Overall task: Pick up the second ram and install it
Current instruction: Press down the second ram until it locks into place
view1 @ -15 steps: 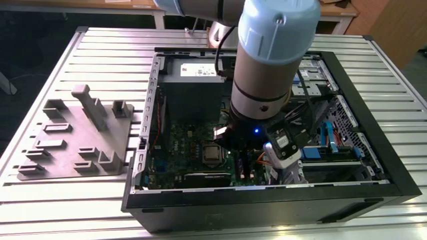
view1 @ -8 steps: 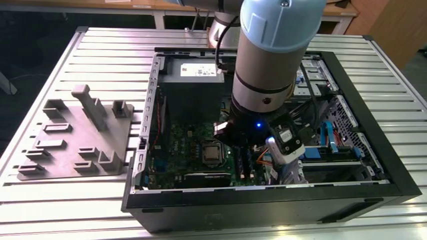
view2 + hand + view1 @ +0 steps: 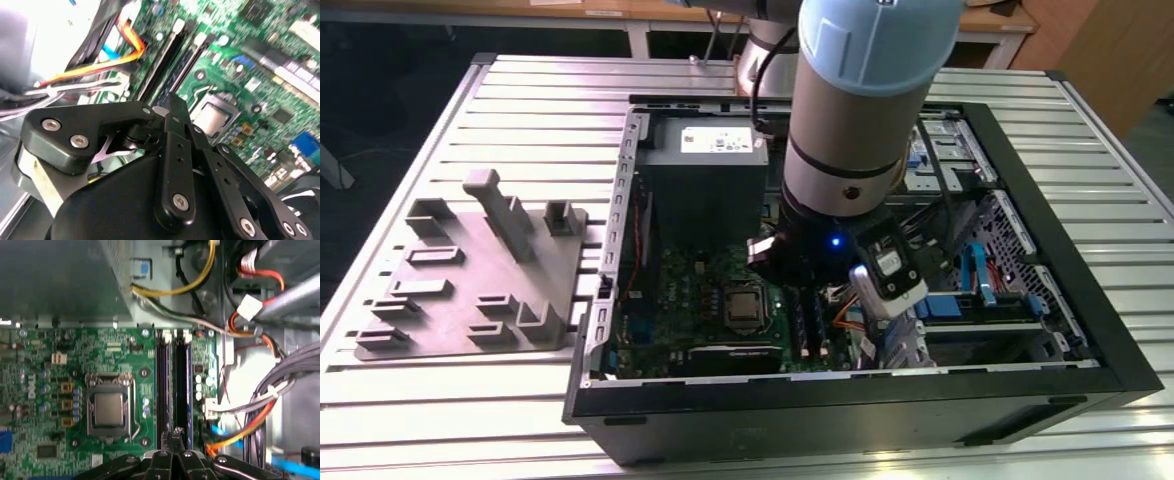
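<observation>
Tool (image 3: 175, 450) with fingers pressed together, poised above the motherboard's (image 3: 75, 355) memory slots inside the open computer case (image 3: 1067, 330). The second ram (image 3: 182, 385) stands seated in a slot just beyond the fingertips; the grey holder tray (image 3: 467, 270) lies on the worktop (image 3: 534, 110) beside the case

1. One robot arm (image 3: 861, 110), one gripper (image 3: 174, 441) on it.
2. One open computer case (image 3: 854, 410) on one slatted metal table (image 3: 534, 110).
3. One grey holder tray (image 3: 474, 275) on the table beside the case, toward the exterior view's left.
4. One grey power-supply box (image 3: 704, 170) inside the case.
5. One green motherboard (image 3: 60, 390) with one processor socket (image 3: 108, 408).
6. Four long memory slots (image 3: 172, 385) side by side on the board, just beside the socket; can't tell how many sticks are seated in them.
7. One bundle of coloured cables (image 3: 250, 405) beside the slots; strand count unclear.
</observation>
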`<state>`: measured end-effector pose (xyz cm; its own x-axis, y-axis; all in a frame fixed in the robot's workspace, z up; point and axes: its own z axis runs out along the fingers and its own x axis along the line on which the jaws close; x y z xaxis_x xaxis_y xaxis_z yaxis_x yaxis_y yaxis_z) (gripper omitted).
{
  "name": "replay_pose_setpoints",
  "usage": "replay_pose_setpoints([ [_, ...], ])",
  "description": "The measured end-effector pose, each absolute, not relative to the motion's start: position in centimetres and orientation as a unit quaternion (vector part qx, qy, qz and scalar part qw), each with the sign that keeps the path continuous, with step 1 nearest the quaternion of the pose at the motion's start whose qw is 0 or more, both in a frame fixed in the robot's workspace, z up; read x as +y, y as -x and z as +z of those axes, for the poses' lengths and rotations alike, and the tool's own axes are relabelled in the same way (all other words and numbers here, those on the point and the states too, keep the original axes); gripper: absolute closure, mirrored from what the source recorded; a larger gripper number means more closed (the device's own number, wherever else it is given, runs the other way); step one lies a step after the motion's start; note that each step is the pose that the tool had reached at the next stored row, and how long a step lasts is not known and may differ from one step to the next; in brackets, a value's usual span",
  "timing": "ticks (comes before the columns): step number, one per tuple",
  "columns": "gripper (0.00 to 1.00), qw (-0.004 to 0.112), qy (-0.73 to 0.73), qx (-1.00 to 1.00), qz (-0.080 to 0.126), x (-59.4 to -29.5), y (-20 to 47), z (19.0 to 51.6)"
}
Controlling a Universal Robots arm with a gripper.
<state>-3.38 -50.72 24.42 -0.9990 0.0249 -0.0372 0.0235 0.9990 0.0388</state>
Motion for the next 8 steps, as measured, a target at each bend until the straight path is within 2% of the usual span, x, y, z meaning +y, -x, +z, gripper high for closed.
replay_pose_setpoints([
  [8, 0.9, 0.019, -0.012, 1.0, 0.019, -49.2, 3.4, 24.5],
])
